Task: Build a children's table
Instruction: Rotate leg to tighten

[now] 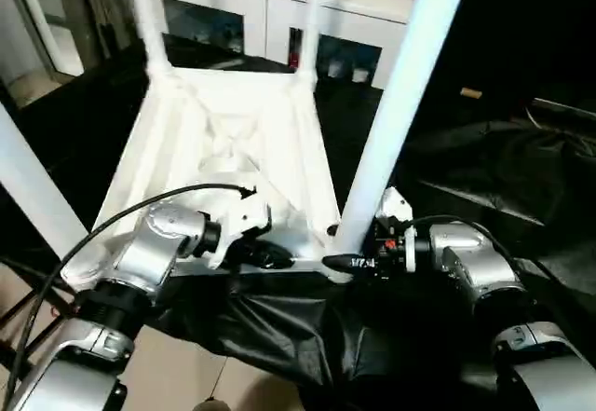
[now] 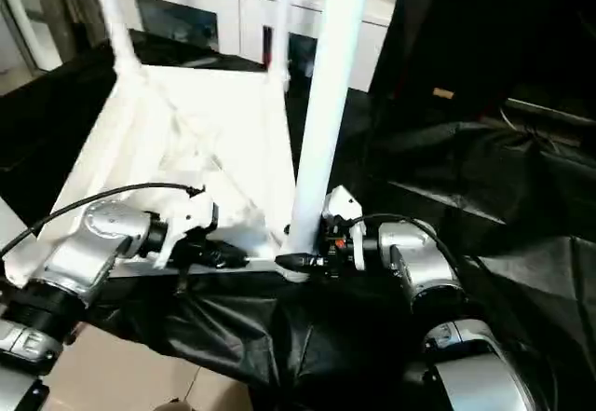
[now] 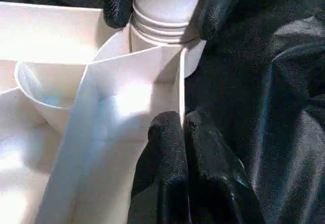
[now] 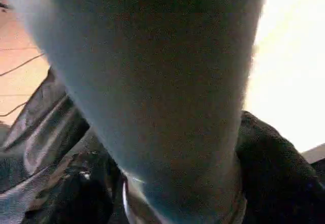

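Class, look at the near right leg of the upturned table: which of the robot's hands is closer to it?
Right. The right hand straddles the base of that leg; the left hand sits beside it on the tabletop rim.

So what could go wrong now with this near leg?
1. The right claw grips the leg only at its base, and the leg leans; it may tilt further and jam in the socket.
2. The left claw pinches just a thin rib of the tabletop, so the top may slide on the black cloth.
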